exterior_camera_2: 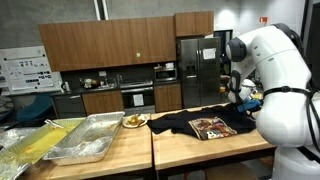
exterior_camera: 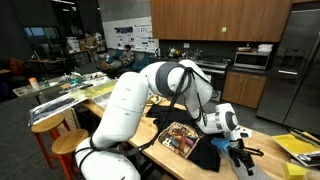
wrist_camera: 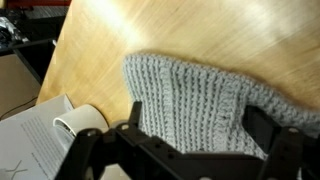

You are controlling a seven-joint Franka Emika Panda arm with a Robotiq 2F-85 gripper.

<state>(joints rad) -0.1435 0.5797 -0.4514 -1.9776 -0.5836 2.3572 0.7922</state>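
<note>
Grey knit cloth (wrist_camera: 190, 105) | between and below jaws, on wooden table (wrist_camera: 150, 30) | jaws released, gripping nothing

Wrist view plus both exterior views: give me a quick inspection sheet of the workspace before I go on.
surface: wooden table, bare wood around the cloth.
job's things: grey knitted cloth lying flat right under the claw; whether they touch cannot be told.
clutter: black T-shirt with a print, white paper beside the cloth, foil trays, plate of food.
claw: open above the cloth, holding nothing.
cables: black ones along the white robot arm.
surroundings: kitchen with wooden cabinets, steel fridge, stools by the table.
</note>
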